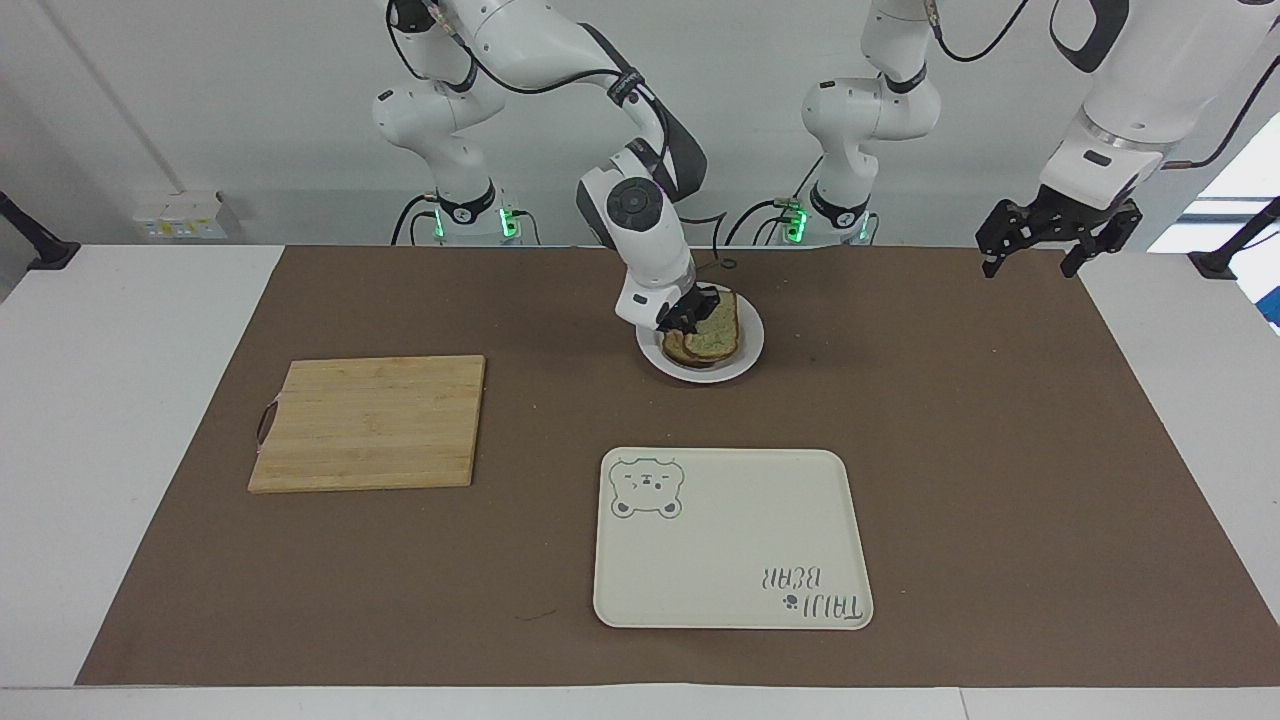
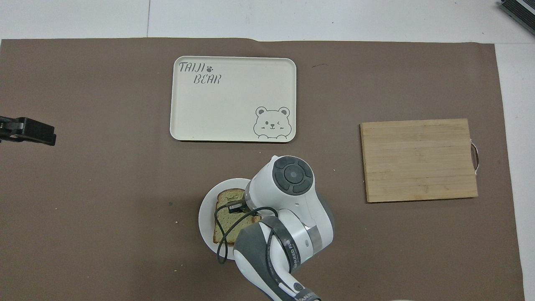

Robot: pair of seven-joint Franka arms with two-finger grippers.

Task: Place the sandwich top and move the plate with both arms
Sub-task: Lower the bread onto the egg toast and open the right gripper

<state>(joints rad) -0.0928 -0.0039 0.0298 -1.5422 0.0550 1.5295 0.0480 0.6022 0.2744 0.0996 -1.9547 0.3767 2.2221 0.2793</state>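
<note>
1. The right end effector [image 1: 690, 318] is down at the plate [image 1: 748, 352], clamped on the edge of the sandwich top [image 1: 718, 330]; its fingertips are pressed together on the slice's edge toward the right arm's end of the worktop.
2. The sandwich top (speckled, brown crust) lies over a lower slice [image 1: 676, 349] whose crust peeks out beneath it, both on the plate, directly under and beside the right end effector.
3. In the overhead view the right arm's wrist covers part of the plate [image 2: 205, 217] and the bread [image 2: 229, 207]; a black cable [image 2: 221, 244] loops over them.
4. The left end effector [image 1: 1035, 245] hangs in the air over the edge of the brown mat [image 1: 400, 590] at the left arm's end of the worktop, well apart from the plate, fingers spread and holding nothing; that arm waits.
5. The cream tray [image 1: 730, 580] with its bear drawing lies on the mat farther from the robots than the right end effector and the plate, apart from both.
6. The wooden board [image 1: 370, 422] lies well apart from the right end effector, toward the right arm's end of the worktop, its handle loop (a thin wire one) at the outer edge.
</note>
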